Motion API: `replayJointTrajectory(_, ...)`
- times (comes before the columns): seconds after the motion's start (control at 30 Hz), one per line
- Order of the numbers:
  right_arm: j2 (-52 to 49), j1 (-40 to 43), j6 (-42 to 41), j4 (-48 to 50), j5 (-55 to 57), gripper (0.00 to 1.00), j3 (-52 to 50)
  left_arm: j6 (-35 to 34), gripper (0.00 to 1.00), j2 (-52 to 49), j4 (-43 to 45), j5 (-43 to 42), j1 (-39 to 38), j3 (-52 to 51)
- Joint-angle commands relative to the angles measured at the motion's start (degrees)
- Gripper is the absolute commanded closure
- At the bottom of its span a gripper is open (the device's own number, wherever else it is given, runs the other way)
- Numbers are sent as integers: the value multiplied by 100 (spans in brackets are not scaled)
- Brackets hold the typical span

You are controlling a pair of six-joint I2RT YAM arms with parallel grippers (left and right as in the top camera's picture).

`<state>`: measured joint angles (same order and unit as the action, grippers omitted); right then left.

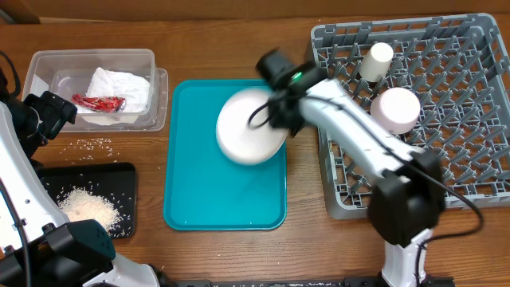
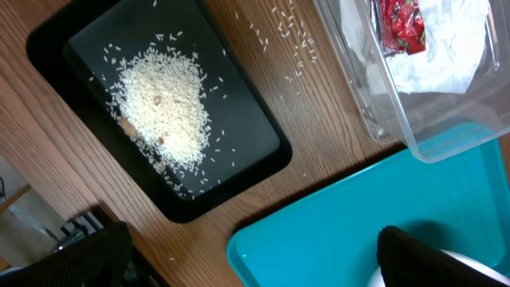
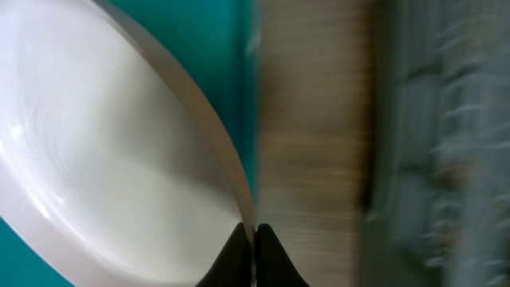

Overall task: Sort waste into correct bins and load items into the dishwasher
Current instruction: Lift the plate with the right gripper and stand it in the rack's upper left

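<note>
My right gripper (image 1: 280, 110) is shut on the right rim of the wide pale plate (image 1: 249, 127), which hangs tilted over the teal tray (image 1: 199, 191). In the right wrist view the fingertips (image 3: 239, 257) pinch the plate (image 3: 103, 159) at its edge. The grey dish rack (image 1: 470, 119) holds a cream cup (image 1: 376, 60) and a pale pink bowl (image 1: 396, 110). The clear tub (image 1: 48, 64) contains a white napkin (image 1: 119, 88) and a red wrapper (image 1: 100, 102). Rice (image 1: 88, 207) is piled in the black tray (image 1: 119, 179). My left gripper (image 1: 49, 112) is open and empty beside the tub.
Loose rice grains (image 1: 92, 144) lie on the wooden table between the tub and the black tray. The left wrist view shows the black tray (image 2: 255, 151), the tub (image 2: 430, 112) and a corner of the teal tray (image 2: 319, 239). The rack (image 3: 446, 143) is blurred at right.
</note>
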<state>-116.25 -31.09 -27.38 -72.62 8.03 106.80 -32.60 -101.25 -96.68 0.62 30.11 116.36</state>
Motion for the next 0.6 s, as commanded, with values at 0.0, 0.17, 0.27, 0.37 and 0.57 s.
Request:
replayJointTrajectory(0.0, 723, 544, -20, -142, 1941, 96, 807, 92, 0, 74, -13, -7, 13, 37)
replayJointTrajectory(0.17, 857, 1226, 898, 356, 2918, 96, 1058, 92, 0, 74, -13, -7, 13, 37)
replayJointTrajectory(0.27, 802, 1541, 1349, 800, 2942, 96, 946, 92, 0, 74, -13, -7, 13, 37)
replayJointTrajectory(0.37, 697, 1759, 1663, 1353, 2944, 96, 710, 92, 0, 74, -13, -7, 13, 37)
replayJointTrajectory(0.57, 378, 1869, 2332, 2341, 2970, 96, 267, 92, 0, 74, -11, -7, 13, 37)
